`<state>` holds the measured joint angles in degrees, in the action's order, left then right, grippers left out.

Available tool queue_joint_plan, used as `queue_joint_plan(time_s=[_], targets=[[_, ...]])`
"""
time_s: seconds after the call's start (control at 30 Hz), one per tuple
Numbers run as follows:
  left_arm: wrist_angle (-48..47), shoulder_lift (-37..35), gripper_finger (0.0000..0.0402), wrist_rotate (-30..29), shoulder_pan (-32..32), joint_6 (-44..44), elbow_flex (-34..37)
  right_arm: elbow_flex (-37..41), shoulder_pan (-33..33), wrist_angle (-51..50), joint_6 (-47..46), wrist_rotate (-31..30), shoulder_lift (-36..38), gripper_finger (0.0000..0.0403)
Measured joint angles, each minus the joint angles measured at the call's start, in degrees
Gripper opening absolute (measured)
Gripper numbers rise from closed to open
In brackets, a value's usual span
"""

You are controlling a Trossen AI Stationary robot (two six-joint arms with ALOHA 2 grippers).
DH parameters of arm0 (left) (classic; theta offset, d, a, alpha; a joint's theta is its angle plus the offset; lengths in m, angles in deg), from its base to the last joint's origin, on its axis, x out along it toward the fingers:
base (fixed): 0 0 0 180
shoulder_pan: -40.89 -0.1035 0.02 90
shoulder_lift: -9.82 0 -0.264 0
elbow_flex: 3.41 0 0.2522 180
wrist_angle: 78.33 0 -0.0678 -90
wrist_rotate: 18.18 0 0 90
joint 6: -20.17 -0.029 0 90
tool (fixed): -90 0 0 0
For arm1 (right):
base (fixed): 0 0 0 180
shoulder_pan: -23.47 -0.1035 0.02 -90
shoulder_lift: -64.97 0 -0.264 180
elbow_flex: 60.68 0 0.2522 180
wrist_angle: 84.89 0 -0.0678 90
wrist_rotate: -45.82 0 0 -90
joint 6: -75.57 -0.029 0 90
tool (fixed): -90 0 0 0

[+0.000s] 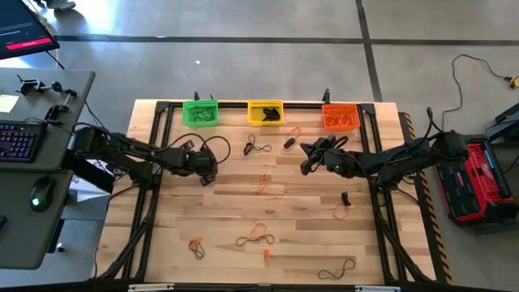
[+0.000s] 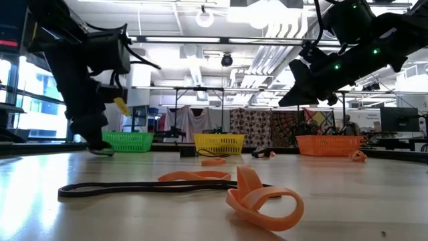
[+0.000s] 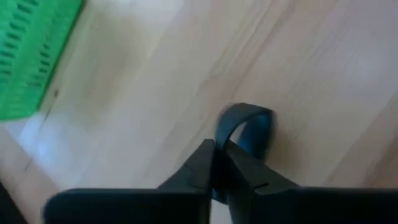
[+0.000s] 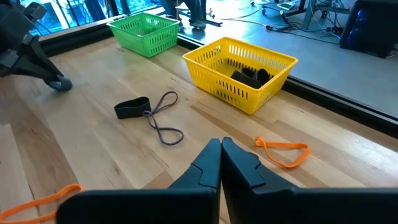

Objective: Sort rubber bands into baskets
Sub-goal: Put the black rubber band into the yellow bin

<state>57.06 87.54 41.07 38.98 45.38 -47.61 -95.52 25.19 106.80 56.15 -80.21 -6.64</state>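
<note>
Worktop [image 1: 243,211]: pale wood planks, smooth, satin sheen. Baskets [image 4: 239,68]: glossy plastic lattice. Rubber bands [image 2: 264,199]: matt, flexible rubber. Gripper fingers [image 3: 249,177]: dark matt plastic.

Baskets: three, one green [image 1: 199,112], one yellow [image 1: 265,112], one orange [image 1: 340,117], all along the far edge of the bench [image 1: 308,243]. Arms: two, each with one hand; left hand [image 1: 208,171], right hand [image 1: 306,159]. Loose bands on the bench: about six orange, e.g. one [image 1: 263,183], and about seven dark, e.g. one [image 1: 258,146]; small ones are hard to separate, so the counts are approximate. Yellow basket holds dark bands; number cannot be told.
</note>
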Motion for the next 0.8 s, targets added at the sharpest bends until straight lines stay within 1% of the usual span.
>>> queue_joint_plan(time_s=[0.07,0.2,0.33,0.43,0.5,0.57,0.7,0.8], targets=[[1.49,0.02,0.0005,-0.26,-0.02,-1.2,0.0,0.0,0.0,-0.1,0.0,0.01,0.0,0.0],[4.86,0.0,0.0006,-0.1,-0.05,-3.51,-0.02,0.0,0.0,-0.35,0.0,0.02,0.0,0.0],[5.76,0.0,0.0002,0.97,-1.26,-5.55,-1.56,0.0,0.02,-0.37,-0.02,0.33,0.0,0.0],[7.54,0.0,0.0001,2.23,-2.83,-9.51,-3.26,0.0,0.02,-0.37,-0.01,0.94,0.0,0.0],[10.62,0.0,0.0001,5.19,-4.49,-14.1,-4.29,0.0,0.02,-0.37,0.05,1.65,0.0,0.0],[14.31,0.0,0.0001,9.44,-6.75,-18.91,-5.04,0.0,0.02,-0.37,0.15,2.01,0.0,0.0],[19.57,0.0,0.0001,17.29,-12.43,-25.94,-7.3,0.0,0.02,-0.36,0.2,2.01,0.0,0.0],[19.69,0.12,0.0001,19.86,-16.09,-30.35,-10.56,0.0,0.02,-0.35,0.22,2.01,0.0,0.0]])
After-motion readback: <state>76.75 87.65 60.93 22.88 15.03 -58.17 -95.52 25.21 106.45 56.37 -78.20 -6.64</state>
